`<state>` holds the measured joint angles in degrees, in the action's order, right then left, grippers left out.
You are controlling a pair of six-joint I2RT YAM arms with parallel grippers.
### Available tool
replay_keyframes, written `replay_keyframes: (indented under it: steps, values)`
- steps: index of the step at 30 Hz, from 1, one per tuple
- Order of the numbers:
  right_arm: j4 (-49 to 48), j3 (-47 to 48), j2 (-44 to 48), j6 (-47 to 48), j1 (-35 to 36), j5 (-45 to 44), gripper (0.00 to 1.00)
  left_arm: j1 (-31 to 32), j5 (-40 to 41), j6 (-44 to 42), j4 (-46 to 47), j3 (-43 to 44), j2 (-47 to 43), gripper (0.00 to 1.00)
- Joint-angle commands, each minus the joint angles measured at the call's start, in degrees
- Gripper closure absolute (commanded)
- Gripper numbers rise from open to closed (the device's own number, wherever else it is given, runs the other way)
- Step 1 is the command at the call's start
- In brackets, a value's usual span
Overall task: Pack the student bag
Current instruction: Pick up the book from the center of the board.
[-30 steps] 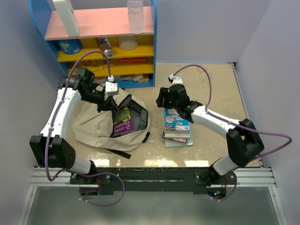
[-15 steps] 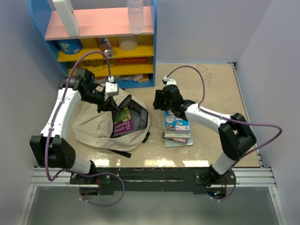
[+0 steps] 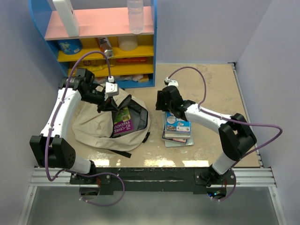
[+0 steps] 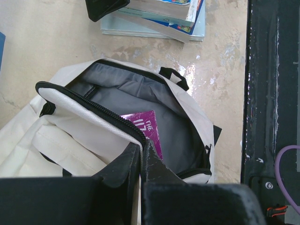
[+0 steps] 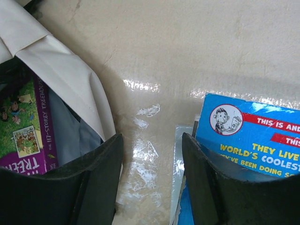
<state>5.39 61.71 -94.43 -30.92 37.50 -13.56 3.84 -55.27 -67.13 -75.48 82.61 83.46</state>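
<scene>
Beige student bag [image 3: 91, 127], purple book [image 3: 123, 123] inside; left hand [image 4: 142, 152] clamping rim [image 4: 93, 114], right hand [image 5: 151, 159] apart

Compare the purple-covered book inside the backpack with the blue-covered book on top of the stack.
The purple-covered book sits inside the open beige fabric backpack, partly hidden by its rim; the blue-covered book lies exposed atop the stack of books beside it. The purple one's cover shows a green illustration; the blue one's shows a red banner and a round cartoon face. Both face cover up.
</scene>
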Motion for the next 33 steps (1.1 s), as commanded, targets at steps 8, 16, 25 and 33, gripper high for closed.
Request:
replay_keyframes:
  steps: [8,16,25,33]
  values:
    - [4.37,-4.67,5.48,-1.34,-0.23,-4.63,0.43,0.21,-3.18,-1.42,0.16,1.59,-1.28,1.0]
    - [3.31,-1.79,10.4,-0.9,-0.23,-0.24,0.22,0.21,-3.27,-1.33,0.16,1.94,-1.02,1.0]
    - [17.72,1.58,20.41,-6.6,-6.62,-9.73,0.03,0.21,-2.74,-1.33,0.16,2.29,-1.02,1.0]
    - [16.23,-16.26,33.35,-13.47,-15.34,-9.65,0.08,0.21,-3.27,-1.51,0.16,2.12,-0.67,1.0]
